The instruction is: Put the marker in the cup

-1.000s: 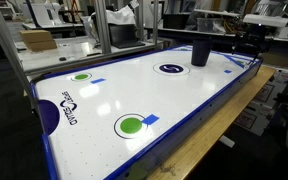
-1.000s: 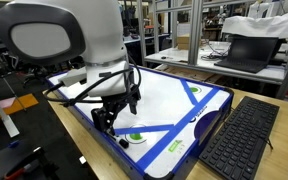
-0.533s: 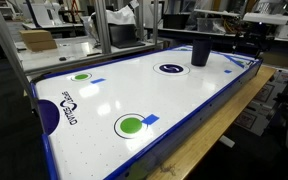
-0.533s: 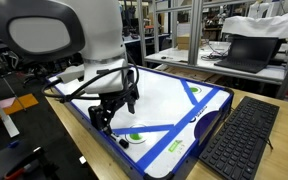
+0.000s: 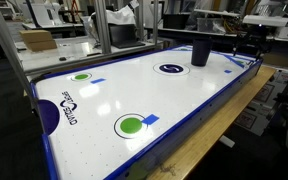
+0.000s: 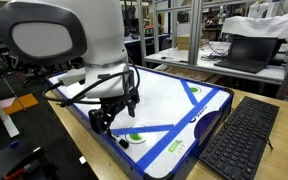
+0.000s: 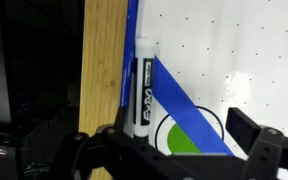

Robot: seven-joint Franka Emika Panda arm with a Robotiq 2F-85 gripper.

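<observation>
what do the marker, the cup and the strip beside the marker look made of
Marker: smooth white plastic, likely, with a printed black label. Cup: matte black, no glare; plastic or coated metal, cannot tell. Strip: looks like light wood, faint lengthwise grain.

A white marker [image 7: 141, 85] lies along the tabletop's [image 7: 234, 50] blue rail [image 7: 131, 30], beside a green circle [image 7: 187, 139]; the dark fingers [image 7: 252, 133] stand spread apart.

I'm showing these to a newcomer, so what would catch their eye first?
Probably the white air hockey table with its green circles, and the bulky white robot arm looming over one end. Then the black cup standing at the table's far end, and in the wrist view the white marker lying along the blue edge, the open gripper above it.
</observation>
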